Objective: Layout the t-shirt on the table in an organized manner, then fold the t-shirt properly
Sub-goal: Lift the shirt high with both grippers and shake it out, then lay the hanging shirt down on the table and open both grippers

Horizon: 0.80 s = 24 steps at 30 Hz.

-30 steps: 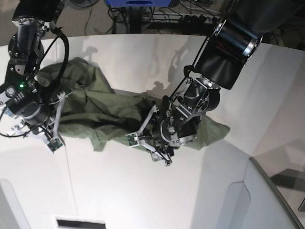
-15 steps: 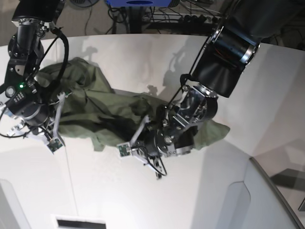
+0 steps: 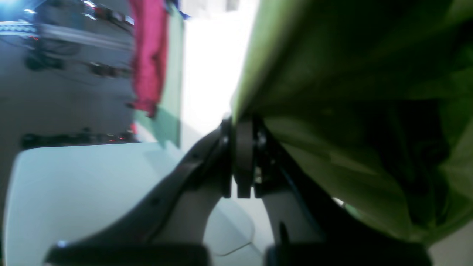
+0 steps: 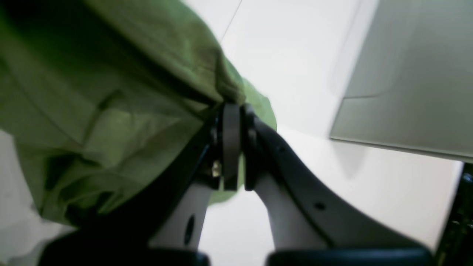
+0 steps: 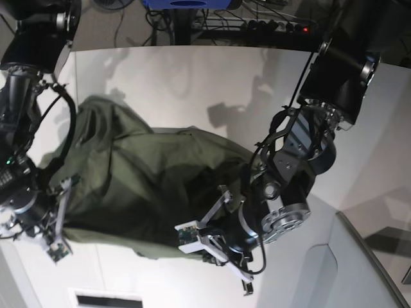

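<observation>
While gripping the t-shirt at two places along its near edge, holding it stretched between both arms above the counter. Left fingers pressing fully together, pinching an olive-green fold at their tips, with cloth draping off to the right in the left wrist view. Right fingers likewise clamping tight on a bunched edge of the same cloth, with the rest hanging off to the left in the right wrist view. Spreading wide in the base view, from the right gripper at the near left to the left gripper near the middle. Rising to a peak at the far left, sagging in loose creases between the two grips. Showing only partly flattened, with folds gathering toward the lower edge. Sitting over the white counter's middle, well apart from the grey angled panel at the near right. Blurring in both wrist views, hiding finer detail of the hem.
</observation>
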{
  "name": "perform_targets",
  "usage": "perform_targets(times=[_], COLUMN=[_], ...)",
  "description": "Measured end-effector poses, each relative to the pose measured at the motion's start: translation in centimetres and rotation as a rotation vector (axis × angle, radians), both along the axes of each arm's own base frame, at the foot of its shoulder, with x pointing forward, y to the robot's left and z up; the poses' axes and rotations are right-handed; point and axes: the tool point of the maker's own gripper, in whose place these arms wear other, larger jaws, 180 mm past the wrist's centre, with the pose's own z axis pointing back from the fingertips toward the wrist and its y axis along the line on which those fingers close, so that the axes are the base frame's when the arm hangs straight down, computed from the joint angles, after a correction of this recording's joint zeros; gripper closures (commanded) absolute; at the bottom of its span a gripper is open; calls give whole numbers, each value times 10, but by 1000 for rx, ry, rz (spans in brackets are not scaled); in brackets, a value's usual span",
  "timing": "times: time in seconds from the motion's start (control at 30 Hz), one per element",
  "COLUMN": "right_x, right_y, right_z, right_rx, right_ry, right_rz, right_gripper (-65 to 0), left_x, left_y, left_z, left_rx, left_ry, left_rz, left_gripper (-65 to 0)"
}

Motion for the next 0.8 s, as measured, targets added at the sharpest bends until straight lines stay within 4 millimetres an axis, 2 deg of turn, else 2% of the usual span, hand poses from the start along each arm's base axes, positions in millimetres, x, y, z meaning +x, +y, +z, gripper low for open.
perform_targets(times=[0.07, 0.13, 0.23, 0.3, 0.37, 0.53, 0.67, 0.73, 0.8], right_x=[8, 14, 22, 31, 39, 53, 65, 65, 63], right_y=[-4, -4, 3, 8, 11, -3, -3, -9, -18], right_z=[14, 23, 35, 50, 68, 105, 141, 149, 148], right_rx=[-12, -13, 8, 19, 24, -16, -18, -43, -69], right_ry=[-42, -83, -147, -200, -248, -318, -406, -422, -407], right_rz=[7, 22, 64, 87, 99, 39, 49, 47, 24], right_gripper=[-2, -2, -2, -2, -2, -2, -2, -2, -2], left_x=[-4, -6, 9, 23, 36, 63, 69, 68, 65], left_y=[2, 1, 15, 23, 32, 53, 53, 54, 56], left_z=[8, 25, 70, 105, 132, 156, 188, 197, 197], left_rx=[4, -13, -56, -78, -82, -31, -37, -21, 14], left_ry=[-23, -63, -164, -243, -300, -338, -403, -437, -460], left_rz=[-13, -26, 17, 39, 59, 135, 136, 138, 156], left_gripper=[0, 0, 0, 0, 0, 0, 0, 0, 0])
